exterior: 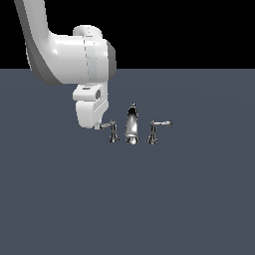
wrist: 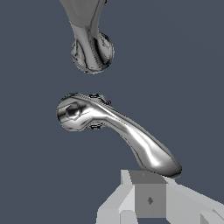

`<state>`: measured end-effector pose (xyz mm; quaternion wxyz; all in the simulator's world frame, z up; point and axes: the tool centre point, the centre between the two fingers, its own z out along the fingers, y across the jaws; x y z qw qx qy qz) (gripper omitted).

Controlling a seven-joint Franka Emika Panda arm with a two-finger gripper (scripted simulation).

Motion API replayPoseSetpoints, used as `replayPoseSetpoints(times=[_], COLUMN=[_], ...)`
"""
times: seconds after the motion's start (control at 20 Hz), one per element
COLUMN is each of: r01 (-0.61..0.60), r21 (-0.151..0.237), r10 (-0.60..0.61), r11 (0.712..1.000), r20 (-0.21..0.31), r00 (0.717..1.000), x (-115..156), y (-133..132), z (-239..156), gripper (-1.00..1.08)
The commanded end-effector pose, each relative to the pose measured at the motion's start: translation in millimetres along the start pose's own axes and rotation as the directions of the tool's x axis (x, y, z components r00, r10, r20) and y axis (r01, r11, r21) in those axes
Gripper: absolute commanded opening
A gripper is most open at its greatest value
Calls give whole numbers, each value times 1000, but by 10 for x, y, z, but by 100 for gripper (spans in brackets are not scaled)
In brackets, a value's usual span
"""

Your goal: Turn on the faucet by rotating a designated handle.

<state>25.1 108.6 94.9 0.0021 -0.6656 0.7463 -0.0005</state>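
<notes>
The chrome faucet has a tall central spout (exterior: 132, 124) with a short lever on a flared post at each side. The handle (exterior: 111, 130) is on the exterior view's left, and its thin arm points left toward my gripper (exterior: 98, 126). The twin lever (exterior: 155, 130) points right. In the wrist view the handle (wrist: 113, 124) runs from its hub to a rounded tip, and that tip sits right against my gripper (wrist: 148, 179). The fingers (wrist: 150, 199) show as one grey block with no gap, holding nothing. The spout base (wrist: 92, 48) lies beyond the hub.
The faucet set stands on a flat blue-grey floor (exterior: 189, 199). The white arm and wrist (exterior: 74, 55) hang above and to the left of the handle and hide most of the fingers in the exterior view.
</notes>
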Motion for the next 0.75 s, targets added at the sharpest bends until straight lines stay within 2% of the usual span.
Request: replayPoseSetpoints(times=[0.0, 0.7], r01=[0, -2], r21=[-1, -3], r10=[0, 2], r11=[1000, 1000], r20=[0, -2], r00=[1000, 1000], x=[1, 499], y=[3, 227], z=[3, -4], gripper=[-100, -100])
